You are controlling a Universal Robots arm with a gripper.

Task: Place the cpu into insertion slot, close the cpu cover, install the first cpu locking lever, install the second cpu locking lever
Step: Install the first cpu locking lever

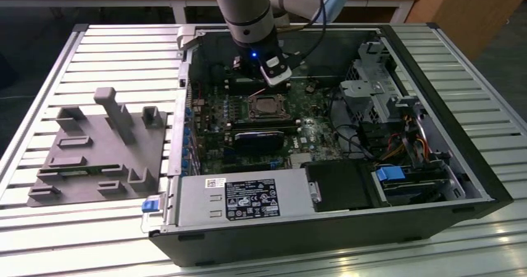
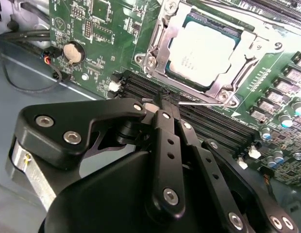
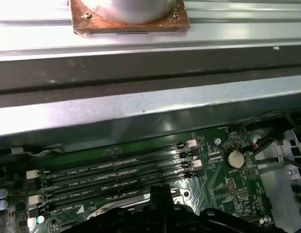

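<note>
- Gripper [image 2: 166,95] narrow, fingers pressed together, nothing visibly held; tips just beside locking lever [image 2: 204,102].
- Cpu [image 2: 201,48] seated under cpu cover [image 2: 160,41], 6 o'clock from gripper in exterior view.

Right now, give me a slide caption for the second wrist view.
Pincer at the memory slots, beside the cpu framed by the cpu cover.
</note>
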